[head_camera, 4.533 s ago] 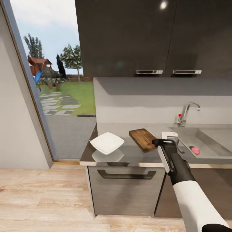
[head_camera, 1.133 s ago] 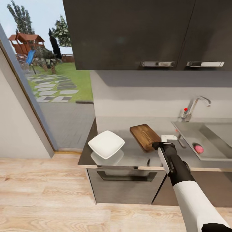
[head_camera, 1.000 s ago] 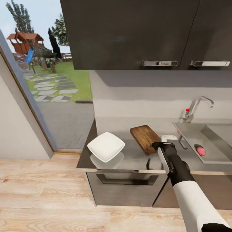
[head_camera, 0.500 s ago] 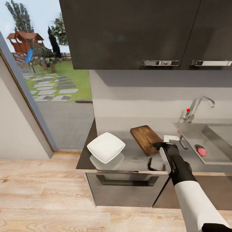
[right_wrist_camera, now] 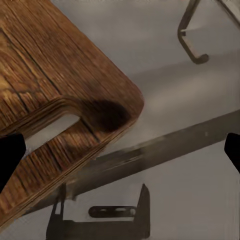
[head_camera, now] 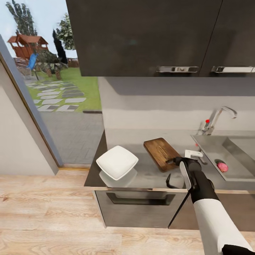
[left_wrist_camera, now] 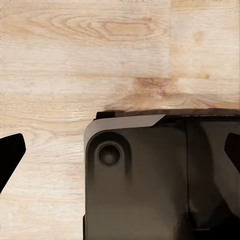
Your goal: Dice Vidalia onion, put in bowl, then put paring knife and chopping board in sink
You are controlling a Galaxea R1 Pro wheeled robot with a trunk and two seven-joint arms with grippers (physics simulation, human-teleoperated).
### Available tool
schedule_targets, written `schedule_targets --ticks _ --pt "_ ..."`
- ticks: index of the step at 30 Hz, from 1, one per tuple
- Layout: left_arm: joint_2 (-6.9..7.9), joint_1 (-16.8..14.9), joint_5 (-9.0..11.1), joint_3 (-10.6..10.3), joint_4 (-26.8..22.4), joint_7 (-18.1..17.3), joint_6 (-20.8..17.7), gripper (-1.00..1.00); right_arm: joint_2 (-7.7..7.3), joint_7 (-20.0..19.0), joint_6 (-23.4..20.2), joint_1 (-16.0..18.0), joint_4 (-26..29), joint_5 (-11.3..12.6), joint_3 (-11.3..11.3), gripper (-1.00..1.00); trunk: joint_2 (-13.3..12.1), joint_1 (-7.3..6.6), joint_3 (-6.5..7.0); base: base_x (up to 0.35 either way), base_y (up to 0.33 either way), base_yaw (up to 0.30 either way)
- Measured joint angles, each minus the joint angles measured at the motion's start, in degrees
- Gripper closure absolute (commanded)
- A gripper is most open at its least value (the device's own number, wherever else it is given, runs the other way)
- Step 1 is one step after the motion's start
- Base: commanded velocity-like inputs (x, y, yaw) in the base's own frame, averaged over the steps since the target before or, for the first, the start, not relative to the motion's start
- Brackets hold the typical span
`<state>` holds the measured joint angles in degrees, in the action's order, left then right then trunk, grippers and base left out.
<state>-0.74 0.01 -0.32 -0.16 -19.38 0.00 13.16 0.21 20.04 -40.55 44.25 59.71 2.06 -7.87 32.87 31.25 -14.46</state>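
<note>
Your right gripper (head_camera: 193, 154) is hovering with its fingers (right_wrist_camera: 11, 155) spread wide and holding nothing, over the chopping board (right_wrist_camera: 45, 95) corner with the handle slot. The Vidalia onion (head_camera: 222, 166) is lying off to the right in the sink (head_camera: 244, 173) (well apart from those fingertips), so the right arm is looking nearer. The left gripper (left_wrist_camera: 120, 150), also parted, is pointing at the floor (left_wrist_camera: 75, 45). You're getting clear countertop (head_camera: 148, 173) to cross.
</note>
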Motion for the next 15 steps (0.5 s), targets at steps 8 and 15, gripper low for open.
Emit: schedule_targets --ticks 8,15 --pt "0.0 0.0 0.0 0.0 0.0 -0.01 0.0 -1.0 0.03 0.01 -0.01 0.0 -0.01 0.0 -0.01 -1.0 0.0 0.01 0.0 0.019 0.017 0.0" --pt "0.03 -0.01 0.01 0.0 0.08 0.0 0.0 -1.0 0.0 0.0 0.0 0.0 -0.01 0.0 -0.01 -1.0 0.0 0.0 0.0 0.058 0.027 0.0"
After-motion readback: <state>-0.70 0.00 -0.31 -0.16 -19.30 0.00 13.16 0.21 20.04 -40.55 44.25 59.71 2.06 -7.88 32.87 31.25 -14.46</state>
